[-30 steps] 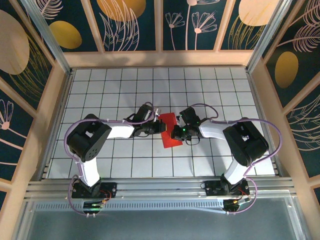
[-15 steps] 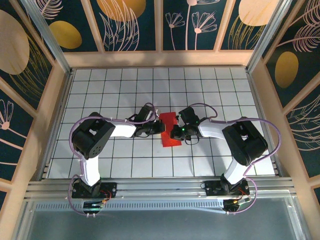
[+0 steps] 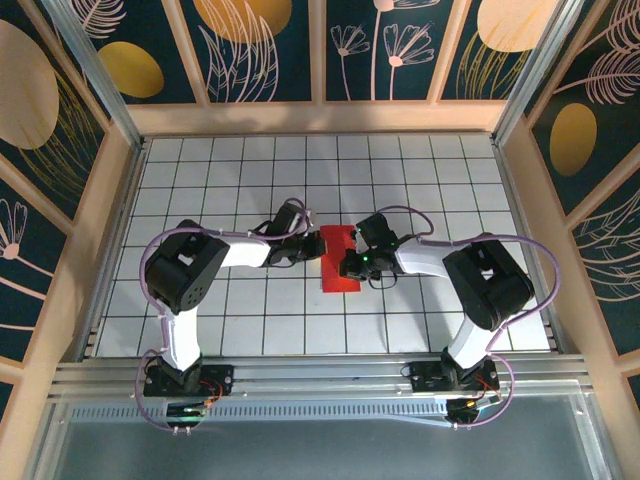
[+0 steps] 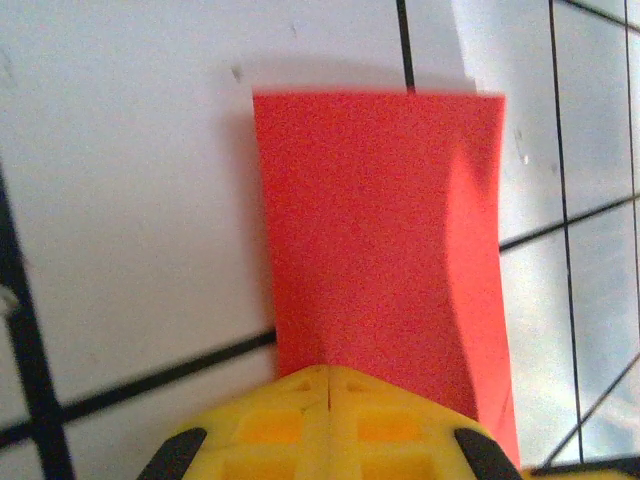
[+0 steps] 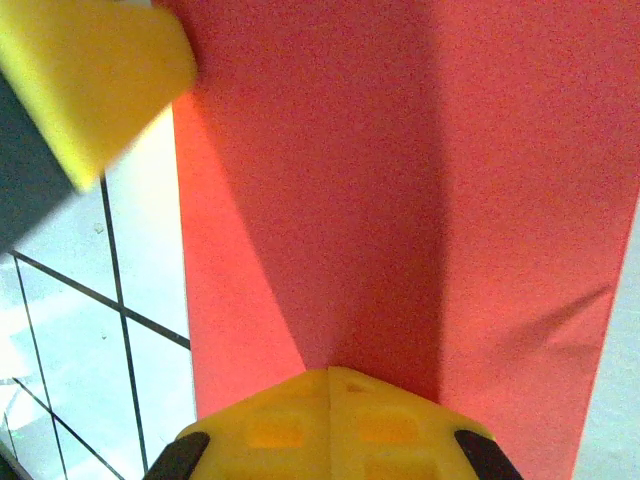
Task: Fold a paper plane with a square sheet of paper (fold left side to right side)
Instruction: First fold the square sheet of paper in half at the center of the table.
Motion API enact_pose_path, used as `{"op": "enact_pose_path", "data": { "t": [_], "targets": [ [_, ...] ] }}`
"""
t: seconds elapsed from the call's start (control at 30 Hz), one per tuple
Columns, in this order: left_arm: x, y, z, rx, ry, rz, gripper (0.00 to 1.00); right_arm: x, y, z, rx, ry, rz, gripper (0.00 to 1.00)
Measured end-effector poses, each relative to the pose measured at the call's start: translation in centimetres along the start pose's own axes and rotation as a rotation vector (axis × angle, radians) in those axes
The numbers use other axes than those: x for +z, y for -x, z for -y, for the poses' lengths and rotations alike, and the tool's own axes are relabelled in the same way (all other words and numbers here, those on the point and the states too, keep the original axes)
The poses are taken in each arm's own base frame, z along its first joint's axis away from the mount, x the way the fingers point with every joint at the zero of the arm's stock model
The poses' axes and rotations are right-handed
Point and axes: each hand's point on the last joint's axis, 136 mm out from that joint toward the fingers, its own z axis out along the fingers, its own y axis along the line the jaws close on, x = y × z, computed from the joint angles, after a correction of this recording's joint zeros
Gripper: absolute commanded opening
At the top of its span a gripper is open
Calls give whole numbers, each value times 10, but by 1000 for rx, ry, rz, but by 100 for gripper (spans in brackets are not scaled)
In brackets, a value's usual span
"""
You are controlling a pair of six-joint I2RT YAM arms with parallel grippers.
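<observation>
**Square sheet of paper lies folded between two shut grippers**

The square sheet of paper (image 3: 337,259) is bright red. It is folded over and looks like a tall, thin rectangle. It lies flat near the middle of the white worktop (image 3: 200,170), which has black lines that make a grid of tiles. The long sides of the paper run away from the arms, a little tilted.

The left gripper (image 3: 309,247) comes in from the left side of the paper. Its two yellow fingers are pressed tight together, with only a thin line between them. From the left wrist camera, the tip sits right at the near edge of the red paper and covers a bit of it. I cannot tell if it pushes down hard or only touches. The paper is not pinched between the fingers.

The right gripper (image 3: 351,264) comes in from the right side. It is clenched tight too. From the right wrist camera, its yellow tip rests on top of the red paper, well in from the edge. It does not grasp the paper either.

The two grippers face each other with the paper between them. They are near, but they do not touch.

The right wrist camera also shows a small wrinkle (image 5: 585,300) at one edge of the paper. A soft dark band runs down the paper there.
</observation>
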Motion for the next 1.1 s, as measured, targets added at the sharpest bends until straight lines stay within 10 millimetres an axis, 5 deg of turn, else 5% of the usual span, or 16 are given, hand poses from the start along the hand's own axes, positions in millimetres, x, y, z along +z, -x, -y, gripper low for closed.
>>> {"op": "enact_pose_path", "data": {
  "t": [0.43, 0.83, 1.1],
  "targets": [
    [9, 26, -5, 33, 31, 16, 0, 1, 2, -1, -6, 6, 8, 0],
    [14, 70, -20, 41, 91, 104, 0, 2, 3, -2, -8, 9, 11, 0],
    [1, 71, -30, 50, 133, 128, 0, 2, 3, -3, -9, 13, 12, 0]
  ]
}}
